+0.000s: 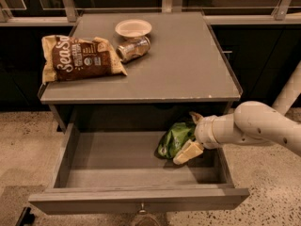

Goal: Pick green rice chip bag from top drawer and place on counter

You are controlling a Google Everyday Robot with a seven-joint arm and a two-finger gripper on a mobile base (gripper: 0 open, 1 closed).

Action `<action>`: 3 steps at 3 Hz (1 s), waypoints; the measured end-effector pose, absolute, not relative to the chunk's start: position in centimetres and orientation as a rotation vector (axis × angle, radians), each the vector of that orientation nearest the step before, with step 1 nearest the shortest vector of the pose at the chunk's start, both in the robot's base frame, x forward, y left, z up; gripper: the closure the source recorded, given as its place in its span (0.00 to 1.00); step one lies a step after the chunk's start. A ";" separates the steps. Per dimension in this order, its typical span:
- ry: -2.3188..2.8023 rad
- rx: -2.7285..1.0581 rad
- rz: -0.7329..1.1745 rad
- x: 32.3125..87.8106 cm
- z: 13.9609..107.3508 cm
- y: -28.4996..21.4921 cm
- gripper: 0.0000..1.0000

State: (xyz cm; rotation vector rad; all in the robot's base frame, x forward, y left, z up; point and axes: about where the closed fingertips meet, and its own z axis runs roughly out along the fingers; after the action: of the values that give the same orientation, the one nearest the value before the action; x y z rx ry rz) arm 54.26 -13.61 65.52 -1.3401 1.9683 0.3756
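Tool inside top drawer — green rice chip bag at its tip.

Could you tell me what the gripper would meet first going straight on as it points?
The gripper, at the right inside the top drawer, points left at the green rice chip bag; that comes first, seemingly touching.
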 end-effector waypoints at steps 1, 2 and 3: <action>2.003 -1.364 0.410 54.0 63.5 -13.4 0.04; 2.003 -1.365 0.411 54.0 63.5 -13.4 0.23; 2.003 -1.365 0.411 54.0 63.5 -13.4 0.46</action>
State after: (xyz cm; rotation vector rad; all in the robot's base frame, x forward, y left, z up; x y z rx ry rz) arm 53.98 -13.43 63.49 -1.3646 2.0029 0.4110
